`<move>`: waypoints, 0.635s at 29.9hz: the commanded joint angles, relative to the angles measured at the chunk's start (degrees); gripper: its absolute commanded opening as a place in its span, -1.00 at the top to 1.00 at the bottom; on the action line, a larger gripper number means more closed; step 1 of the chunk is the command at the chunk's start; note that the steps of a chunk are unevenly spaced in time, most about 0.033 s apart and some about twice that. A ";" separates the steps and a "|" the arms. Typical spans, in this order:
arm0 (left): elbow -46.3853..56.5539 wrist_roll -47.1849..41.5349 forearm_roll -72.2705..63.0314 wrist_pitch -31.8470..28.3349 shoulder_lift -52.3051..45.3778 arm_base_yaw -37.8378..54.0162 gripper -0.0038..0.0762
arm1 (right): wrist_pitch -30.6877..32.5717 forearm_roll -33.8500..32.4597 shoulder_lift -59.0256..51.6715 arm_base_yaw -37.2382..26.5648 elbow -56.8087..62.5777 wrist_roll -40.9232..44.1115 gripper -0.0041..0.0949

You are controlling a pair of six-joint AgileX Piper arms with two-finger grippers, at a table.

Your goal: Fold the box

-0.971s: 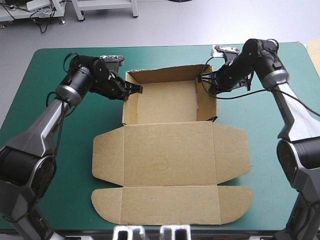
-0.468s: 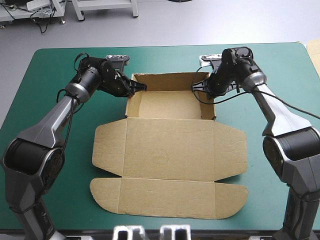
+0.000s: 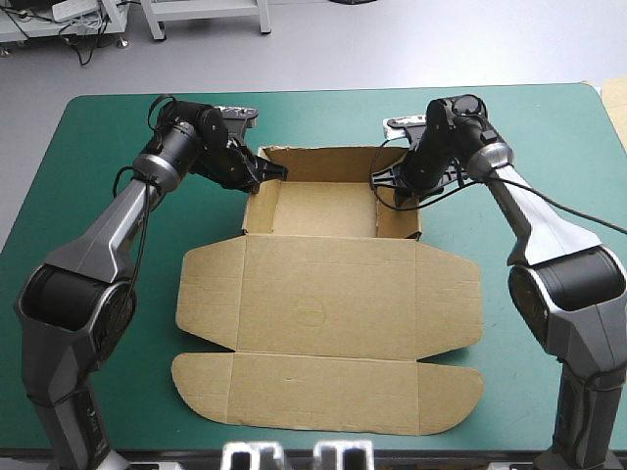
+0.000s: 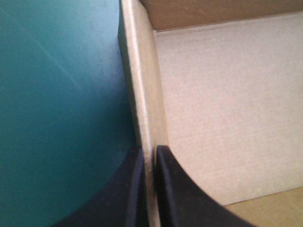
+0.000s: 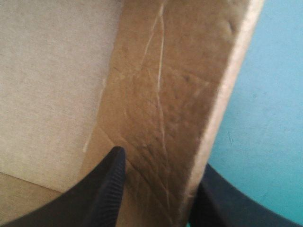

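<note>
High view: brown box, tray half raised

We log the box (image 3: 323, 294) mid-frame on the teal-green cover (image 3: 323, 117), its tray walls raised at upper centre and its lid flat below. Left gripper (image 3: 279, 171) pinches the tray's left wall. Right gripper (image 3: 380, 181) straddles the right wall, one finger on each side.

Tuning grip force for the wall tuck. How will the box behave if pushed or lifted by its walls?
Probably light and stiff only within panels: the box is thin board with visible creases, so it likely hinges there. The flat lid would probably droop if lifted. The wall pinched by the left gripper may spring outward if released.
</note>
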 commanded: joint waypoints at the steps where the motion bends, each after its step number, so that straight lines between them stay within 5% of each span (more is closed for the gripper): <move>1: -5.97 0.50 1.71 5.96 -2.00 -0.11 0.58 | 1.47 0.75 -3.25 0.12 -3.99 -0.66 0.01; 9: -12.54 -0.10 1.26 7.71 -2.21 -0.11 -0.03 | 1.47 -2.89 -5.74 0.12 -10.36 -0.66 0.01; 19: -17.58 -0.70 0.32 7.71 -13.43 -0.11 0.15 | 1.47 -6.21 -13.92 0.12 -10.91 -1.55 0.01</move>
